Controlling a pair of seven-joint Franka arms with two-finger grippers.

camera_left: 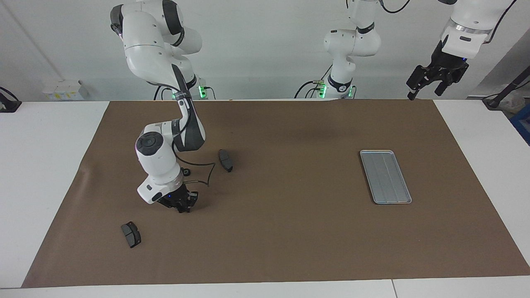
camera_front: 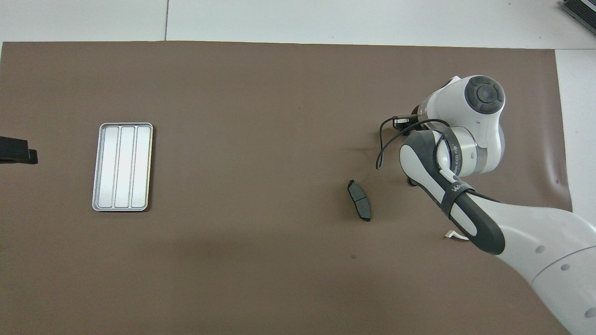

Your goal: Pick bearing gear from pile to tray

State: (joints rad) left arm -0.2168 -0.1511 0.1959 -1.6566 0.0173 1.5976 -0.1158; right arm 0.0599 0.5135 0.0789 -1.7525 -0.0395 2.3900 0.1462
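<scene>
My right gripper [camera_left: 182, 208] is down at the brown mat, fingertips together; whether anything sits between them cannot be made out. From overhead only a bit of the right gripper [camera_front: 401, 122] pokes out from under the wrist. A small black gear [camera_left: 187, 171] lies nearer to the robots than this gripper, half hidden by the arm. The silver tray [camera_left: 385, 176] [camera_front: 122, 166] lies empty toward the left arm's end of the table. My left gripper [camera_left: 430, 85] [camera_front: 16, 151] hangs open, high over the mat's edge at that end, and waits.
One dark grey pad [camera_left: 225, 160] [camera_front: 359, 207] lies beside the gear toward the table's middle. Another dark pad [camera_left: 131, 234] lies farther from the robots than the right gripper. A white bracket [camera_front: 455, 236] peeks out from under the right arm. A black cable [camera_left: 207, 176] loops off the wrist.
</scene>
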